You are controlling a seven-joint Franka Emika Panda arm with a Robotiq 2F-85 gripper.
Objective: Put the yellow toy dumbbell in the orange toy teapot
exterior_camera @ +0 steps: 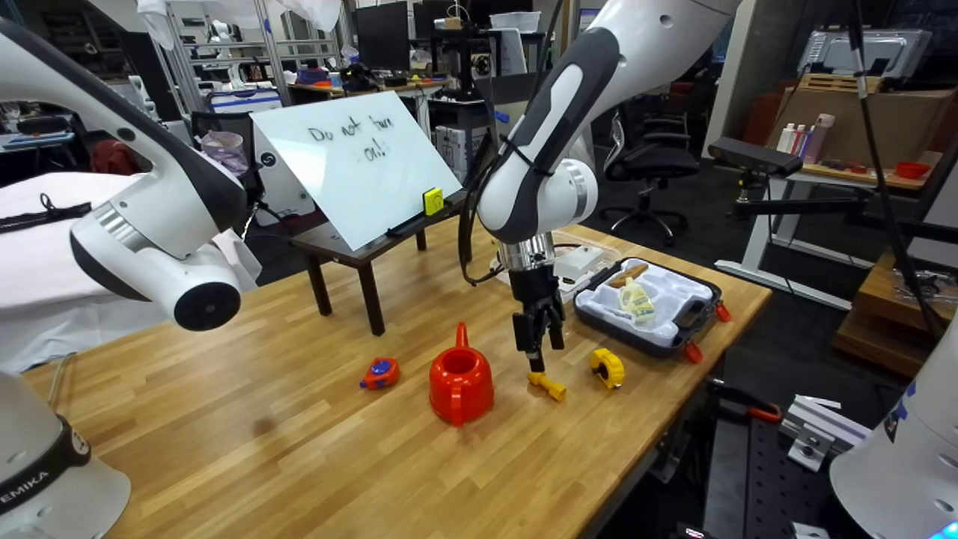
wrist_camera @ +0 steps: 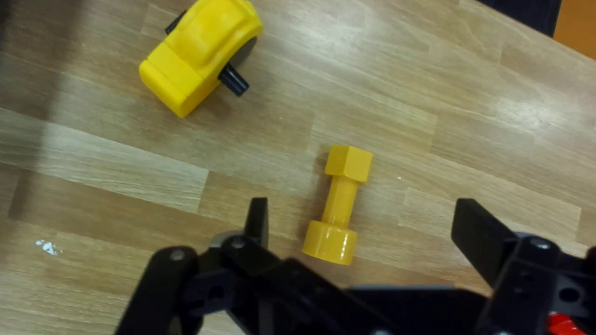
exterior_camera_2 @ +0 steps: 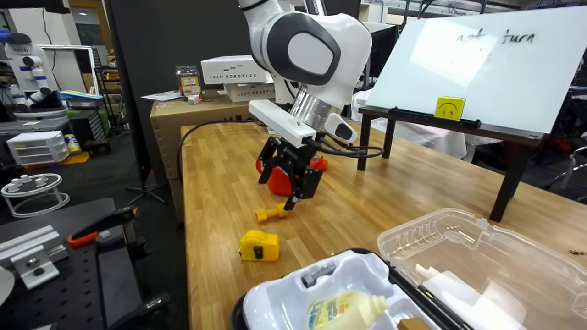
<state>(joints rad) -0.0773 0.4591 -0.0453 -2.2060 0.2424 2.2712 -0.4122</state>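
The yellow toy dumbbell (exterior_camera: pixel 548 386) lies on the wooden table below my gripper (exterior_camera: pixel 547 356). It also shows in an exterior view (exterior_camera_2: pixel 271 213). In the wrist view the dumbbell (wrist_camera: pixel 341 200) lies between the two spread fingers, nearer the left finger. My gripper (wrist_camera: pixel 361 204) is open and empty, above the table. The orange toy teapot (exterior_camera: pixel 479 391) stands upright beside the dumbbell, with its round top opening showing. In an exterior view my gripper (exterior_camera_2: pixel 277 195) partly hides the teapot (exterior_camera_2: pixel 279 182). A red piece at the wrist view's lower right corner is too cut off to name.
A yellow-and-black tape measure (exterior_camera: pixel 608 367) sits near the dumbbell, on the side away from the teapot. A small red toy with a purple-blue disc (exterior_camera: pixel 382 372) lies past the teapot. An open black case (exterior_camera: pixel 666 340), a low whiteboard stand (exterior_camera: pixel 344 251) and another arm (exterior_camera: pixel 161 232) stand around.
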